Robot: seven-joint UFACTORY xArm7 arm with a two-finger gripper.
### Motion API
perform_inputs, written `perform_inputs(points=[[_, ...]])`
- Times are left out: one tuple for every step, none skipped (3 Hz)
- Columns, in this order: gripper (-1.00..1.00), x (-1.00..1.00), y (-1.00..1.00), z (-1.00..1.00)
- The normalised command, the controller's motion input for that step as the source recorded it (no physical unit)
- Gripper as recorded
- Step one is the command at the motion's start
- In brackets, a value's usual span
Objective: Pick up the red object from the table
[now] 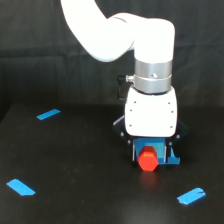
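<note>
Around the middle of the visible table, front to back, right of centre: small bright red-orange hexagonal red object (148,160), stubby, faceted. Sits between the black and grey fingers (172,156) of the lowered gripper (152,157), not yet clasped; contact with table cannot be told.

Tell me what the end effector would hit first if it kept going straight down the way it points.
The end effector points down at the table, and the red object already sits between its black and grey fingers. Straight down, it would likely meet the table first, though the remaining gap is unclear.
</note>
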Motion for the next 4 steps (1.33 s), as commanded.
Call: perform_inputs(points=[[-1.0, 0.07, -0.13, -0.04], [-0.96, 0.12, -0.08, 0.02], [-0.97, 0.19, -0.11, 0.02], [-0.89, -0.2, -0.08, 0.9]])
